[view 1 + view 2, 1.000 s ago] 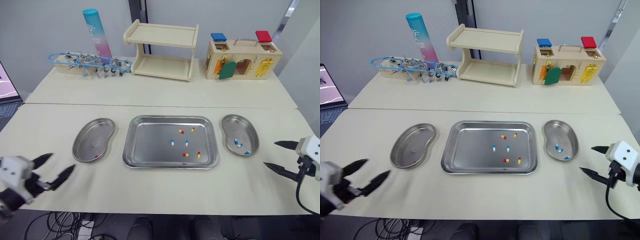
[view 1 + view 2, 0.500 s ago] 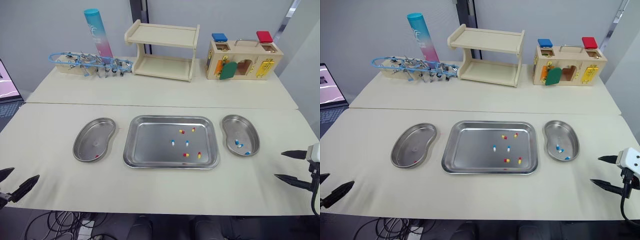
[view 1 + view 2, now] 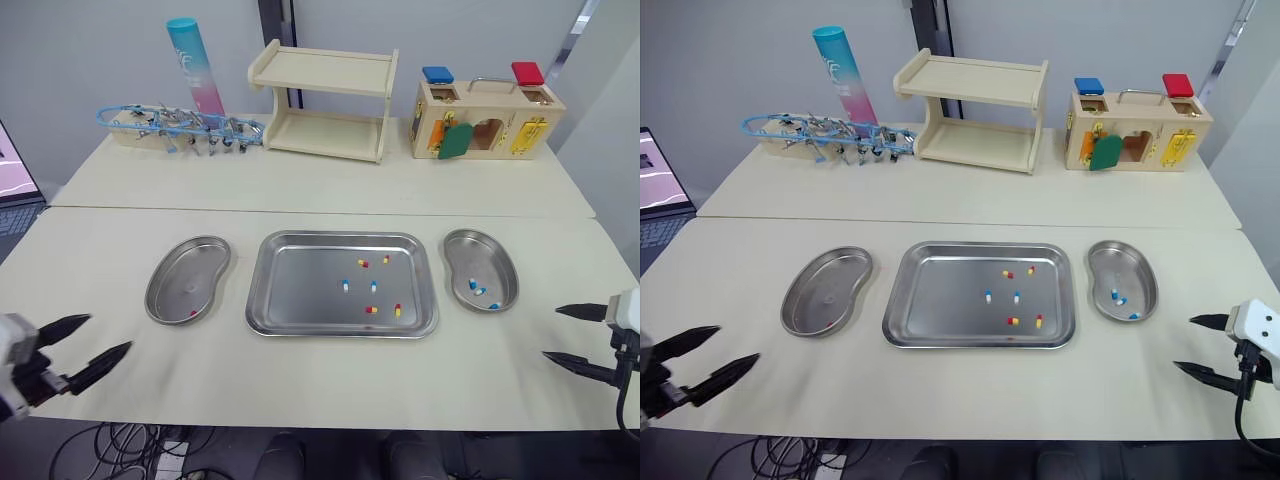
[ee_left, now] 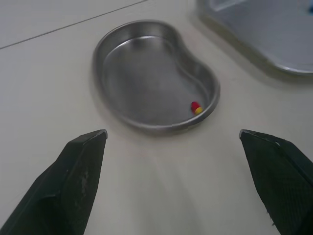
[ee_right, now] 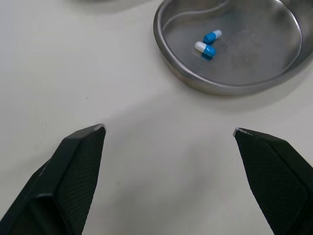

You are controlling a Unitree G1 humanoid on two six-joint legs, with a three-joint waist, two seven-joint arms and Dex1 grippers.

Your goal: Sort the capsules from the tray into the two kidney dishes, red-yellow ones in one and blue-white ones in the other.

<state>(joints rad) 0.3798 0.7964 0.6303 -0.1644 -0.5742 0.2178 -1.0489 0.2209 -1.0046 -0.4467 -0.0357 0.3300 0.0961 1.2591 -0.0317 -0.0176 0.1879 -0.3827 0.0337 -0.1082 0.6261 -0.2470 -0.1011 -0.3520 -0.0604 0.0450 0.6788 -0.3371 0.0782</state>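
The steel tray [image 3: 300,290] lies mid-table with several loose capsules: red-yellow ones [image 3: 371,309] and blue-white ones [image 3: 346,285]. To its left, the left kidney dish [image 3: 180,285] holds one red-yellow capsule [image 4: 196,106]. On the other side, the right kidney dish [image 3: 490,262] holds blue-white capsules [image 5: 208,44]. My left gripper [image 3: 108,333] is open and empty, near the front edge just short of the left dish [image 4: 146,73]. My right gripper [image 3: 551,332] is open and empty, near the front right, short of the right dish [image 5: 220,88].
At the back stand a wooden two-tier shelf [image 3: 325,100], a wooden latch box [image 3: 485,120], a blue rack of tools [image 3: 180,125] and a tall teal-pink tube [image 3: 195,65]. A seam [image 3: 300,211] crosses between the two tabletops. A laptop edge [image 3: 655,190] shows far left.
The left gripper sank toward the near-left corner half a second ago and has come back up toward the left dish. The right gripper drew back slightly toward the front edge. Both stay open.
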